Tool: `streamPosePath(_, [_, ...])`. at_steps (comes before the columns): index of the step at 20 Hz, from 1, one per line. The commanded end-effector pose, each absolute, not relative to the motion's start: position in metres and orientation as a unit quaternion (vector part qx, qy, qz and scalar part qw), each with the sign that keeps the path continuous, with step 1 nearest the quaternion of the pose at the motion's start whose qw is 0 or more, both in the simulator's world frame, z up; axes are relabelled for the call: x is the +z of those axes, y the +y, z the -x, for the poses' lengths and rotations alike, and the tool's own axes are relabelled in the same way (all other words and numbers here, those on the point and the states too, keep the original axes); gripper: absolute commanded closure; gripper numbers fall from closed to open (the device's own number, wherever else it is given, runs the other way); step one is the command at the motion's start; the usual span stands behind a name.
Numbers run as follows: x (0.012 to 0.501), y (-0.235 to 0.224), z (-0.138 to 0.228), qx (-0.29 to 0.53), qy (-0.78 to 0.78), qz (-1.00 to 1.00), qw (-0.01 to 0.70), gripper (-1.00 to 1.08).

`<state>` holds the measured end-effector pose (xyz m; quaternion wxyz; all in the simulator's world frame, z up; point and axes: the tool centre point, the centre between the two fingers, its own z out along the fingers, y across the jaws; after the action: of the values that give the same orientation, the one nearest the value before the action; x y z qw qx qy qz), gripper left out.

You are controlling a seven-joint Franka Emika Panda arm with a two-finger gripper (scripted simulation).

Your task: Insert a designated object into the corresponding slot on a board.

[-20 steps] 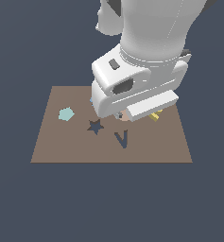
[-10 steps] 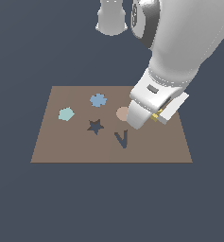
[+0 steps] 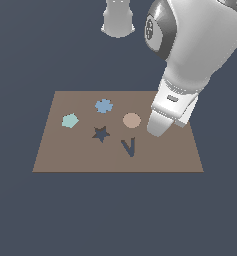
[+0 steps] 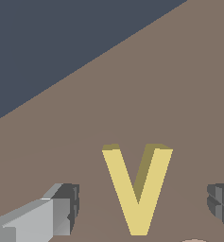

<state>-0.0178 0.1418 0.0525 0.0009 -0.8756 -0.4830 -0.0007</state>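
Two fingers [image 4: 61, 210] of my pincer [image 4: 142, 208] are standing spread open, flanking the yellow V block [image 4: 138, 189] lying on the brown board [image 3: 80, 155], untouched; the navy V slot [image 3: 129, 147] is sitting lower-centre in the exterior view.

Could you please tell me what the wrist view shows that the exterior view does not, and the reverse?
Only the wrist view shows the yellow V-shaped block lying on the board, between the open end effector fingers, which stand apart from it. Only the exterior view shows the V-shaped slot, the star cutout, the blue shape, the teal shape and the arm, which hides the block. Both show the brown board and the peach disc.
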Motion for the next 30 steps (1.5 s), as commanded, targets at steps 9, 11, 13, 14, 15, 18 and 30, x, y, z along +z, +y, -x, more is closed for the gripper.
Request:
streamPosePath(9, [0.037, 0.143, 0.02, 0.0, -0.49, 0.872, 0.0, -0.92])
streamPosePath(11, [0.032, 0.143, 0.02, 0.0, -0.491, 0.871, 0.0, -0.92])
streamPosePath(13, [0.03, 0.143, 0.02, 0.0, -0.491, 0.871, 0.0, -0.92])
streamPosePath(14, [0.03, 0.143, 0.02, 0.0, -0.491, 0.871, 0.0, 1.08])
streamPosePath(15, [0.03, 0.143, 0.02, 0.0, -0.491, 0.871, 0.0, 1.08])
streamPosePath(18, [0.03, 0.143, 0.02, 0.0, -0.491, 0.871, 0.0, 1.08])
streamPosePath(30, [0.03, 0.141, 0.021, 0.0, -0.498, 0.867, 0.0, 1.08])
